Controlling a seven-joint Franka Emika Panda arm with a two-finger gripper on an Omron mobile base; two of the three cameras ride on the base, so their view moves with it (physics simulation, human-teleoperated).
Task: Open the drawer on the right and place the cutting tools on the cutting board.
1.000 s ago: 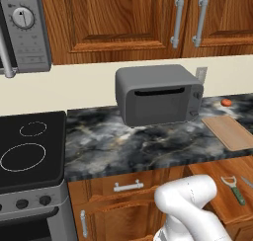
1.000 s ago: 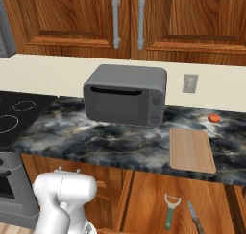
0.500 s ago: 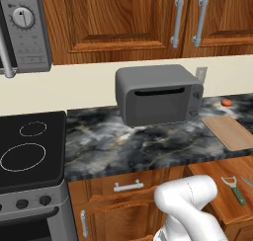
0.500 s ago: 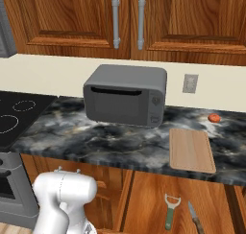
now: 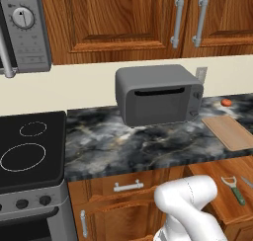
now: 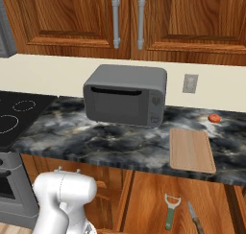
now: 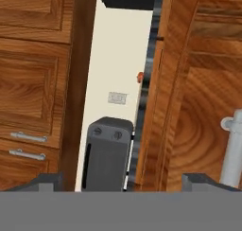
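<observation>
From where I'm driving, the toaster oven [image 6: 126, 95] sits on the countertop [image 6: 96, 139], cutting board [image 6: 191, 149] to its right. Below the board, the drawer [image 6: 158, 199] is pulled out with both cutting tools [image 6: 170, 212] lying inside.

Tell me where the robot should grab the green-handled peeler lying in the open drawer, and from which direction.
Probably the green handle of the peeler, taken from straight above. It lies flat on the floor of the drawer, handle toward the robot, so the jaws should close across the narrow handle, not the wider silvery head. The knife beside it lies apart, leaving finger room.
</observation>
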